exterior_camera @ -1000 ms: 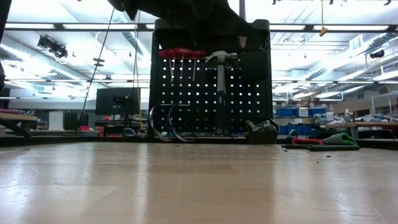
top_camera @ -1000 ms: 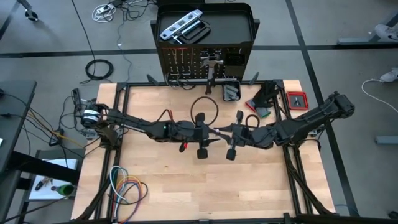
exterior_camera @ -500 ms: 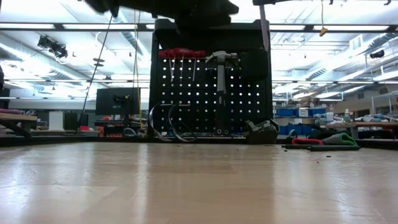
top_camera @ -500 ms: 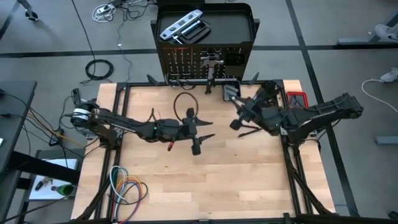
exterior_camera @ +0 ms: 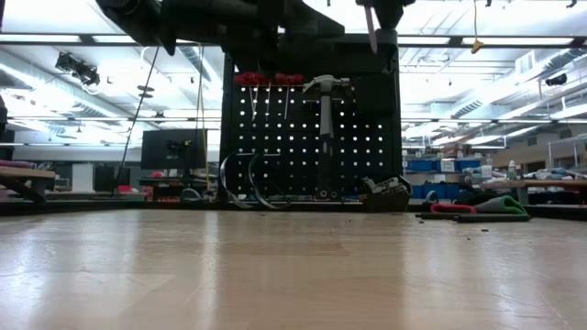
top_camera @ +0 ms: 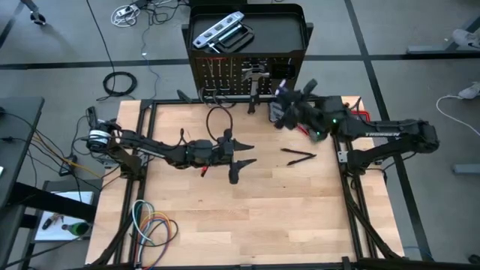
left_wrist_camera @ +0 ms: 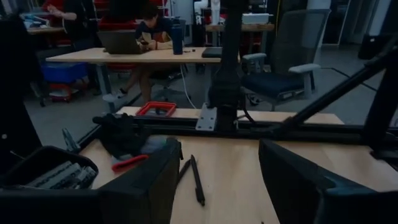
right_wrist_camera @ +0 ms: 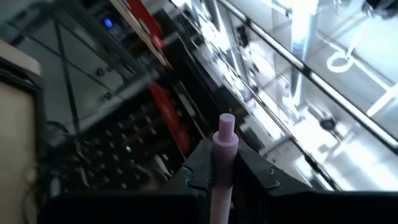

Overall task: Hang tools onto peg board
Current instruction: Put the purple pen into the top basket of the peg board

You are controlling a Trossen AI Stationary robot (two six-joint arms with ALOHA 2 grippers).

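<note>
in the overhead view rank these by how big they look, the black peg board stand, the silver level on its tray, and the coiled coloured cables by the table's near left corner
1. peg board stand, clearly largest.
2. silver level and coiled coloured cables: too close to rank; the level also sits higher, nearer the camera, so it may look bigger than it is.

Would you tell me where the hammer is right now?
In the low view, the hammer hangs upright on the peg board, head at the top, just right of the red-handled tools.

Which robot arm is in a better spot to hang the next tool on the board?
The right one, probably. Its pincer is shut on a thin tool right by the peg board. The left pincer is open, empty and out over the table's middle.
</note>
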